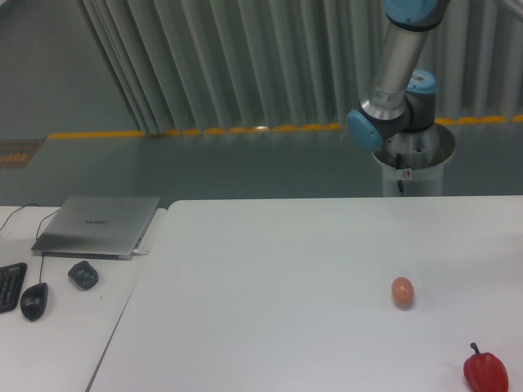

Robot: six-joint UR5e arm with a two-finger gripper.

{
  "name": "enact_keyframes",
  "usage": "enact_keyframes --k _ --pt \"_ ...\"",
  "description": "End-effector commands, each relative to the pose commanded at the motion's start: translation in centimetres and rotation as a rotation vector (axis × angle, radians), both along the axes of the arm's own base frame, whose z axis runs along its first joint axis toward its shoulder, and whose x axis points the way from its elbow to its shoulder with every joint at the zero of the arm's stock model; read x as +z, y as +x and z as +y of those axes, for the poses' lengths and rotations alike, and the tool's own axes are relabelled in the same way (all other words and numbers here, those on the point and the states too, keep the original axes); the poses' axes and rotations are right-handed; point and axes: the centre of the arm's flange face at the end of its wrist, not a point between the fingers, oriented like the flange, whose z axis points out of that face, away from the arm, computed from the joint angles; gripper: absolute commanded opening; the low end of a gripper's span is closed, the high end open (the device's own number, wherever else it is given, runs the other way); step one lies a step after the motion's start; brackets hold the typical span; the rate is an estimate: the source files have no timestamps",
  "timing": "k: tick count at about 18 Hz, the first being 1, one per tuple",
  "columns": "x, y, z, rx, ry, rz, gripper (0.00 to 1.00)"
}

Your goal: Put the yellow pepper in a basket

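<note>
Fixed camera, only view. A white bench (310, 269) is seen with an orange-brown egg (402, 291) lying on it; this egg is taken as the landmark. A red pepper (485, 371) with a dark stem is seen below and to the right of the egg, near the frame's bottom edge. No yellow pepper is seen anywhere in frame, and no basket either; their places cannot be told.

The arm (398, 73) is seen well above and behind the egg, on a pedestal beyond the bench's far edge. Only the elbow and upper links are in frame; the gripper is out of view, so its state cannot be told.

Far left of the egg, on a separate side bench, a closed laptop (98, 225), a black mouse (33, 300), a small dark object (82, 274) and a keyboard corner (10, 286) are noted.

Handling, as a judgement: a pepper is expected to be light, hollow, fairly firm but glossy and slippery, with a curved skin. A grasp across the widest part of the body is advised, with moderate force, not by the stem. Task is judged not started.
</note>
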Motion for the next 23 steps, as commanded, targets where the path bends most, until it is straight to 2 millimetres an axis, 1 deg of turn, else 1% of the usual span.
enact_keyframes --k 3,5,8,14,17,18,20,21,23 --pt "-0.1 -0.1 -0.6 0.011 -0.001 -0.003 1.0" --pt "-1.0 -0.1 -1.2 0.02 -0.002 -0.017 1.0" --pt "-1.6 -0.3 -1.6 0.026 -0.004 -0.026 1.0" --pt "-2.2 -0.2 -1.6 0.037 -0.006 -0.034 1.0" --pt "-2.3 -0.5 -1.6 0.041 -0.004 -0.02 1.0" --pt "-2.6 -0.7 -1.5 0.041 -0.003 -0.017 0.97" --pt "-2.7 -0.9 -1.6 0.043 -0.002 -0.011 0.81" --pt "-2.5 -1.0 -1.6 0.041 -0.001 -0.007 0.65" --pt "-2.1 -1.2 -1.5 0.041 -0.001 0.002 0.48"
